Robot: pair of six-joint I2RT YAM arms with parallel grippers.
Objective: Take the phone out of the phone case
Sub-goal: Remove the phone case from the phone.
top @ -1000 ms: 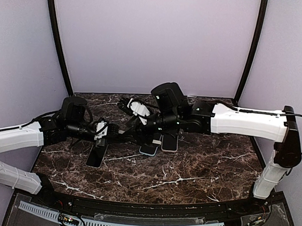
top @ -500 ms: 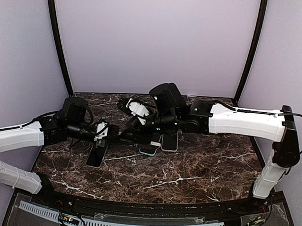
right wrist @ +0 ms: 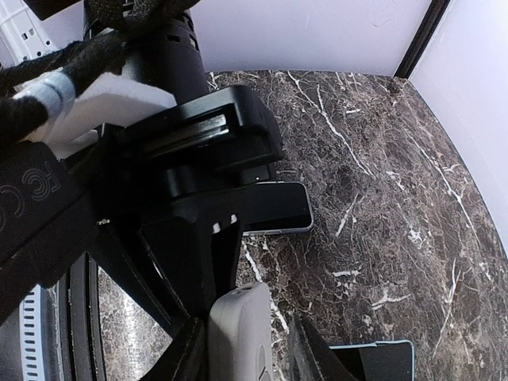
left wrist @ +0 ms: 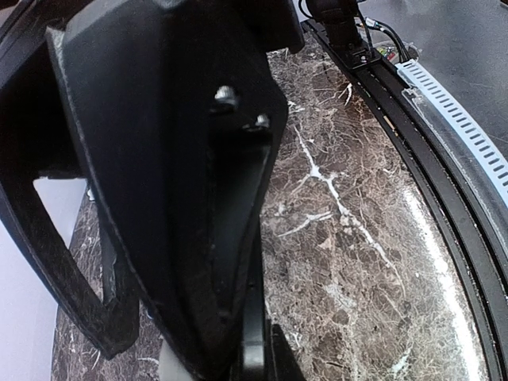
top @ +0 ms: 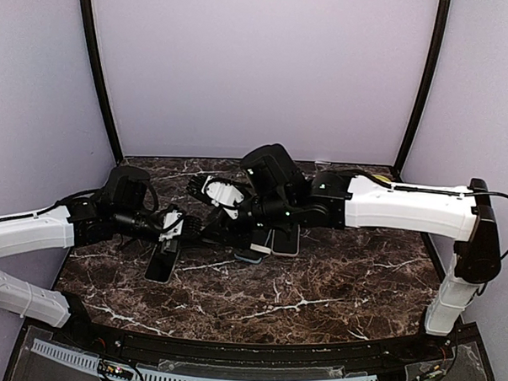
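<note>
The phone case (right wrist: 238,333) is grey and seen edge-on in the right wrist view, with the phone hidden inside it. My left gripper (top: 178,228) is shut on its far end; its fingers (right wrist: 213,262) pinch the top of the case. The left wrist view shows only a thin dark edge clamped in that gripper (left wrist: 254,349). My right gripper (right wrist: 250,357) straddles the near end, open: one finger lies against the case and a narrow strip of marble shows before the other. From above, the right gripper (top: 208,231) sits just right of the left one.
A bare black phone (top: 161,262) (right wrist: 274,208) lies flat on the marble table in front of the left gripper. A blue-rimmed phone (top: 249,253) (right wrist: 381,361) and another dark phone (top: 285,242) lie under the right forearm. Black frame posts and purple walls surround the table.
The right gripper has barely moved, but its jaws have narrowed around the case's near end. The left arm has stayed put, still clamped.
</note>
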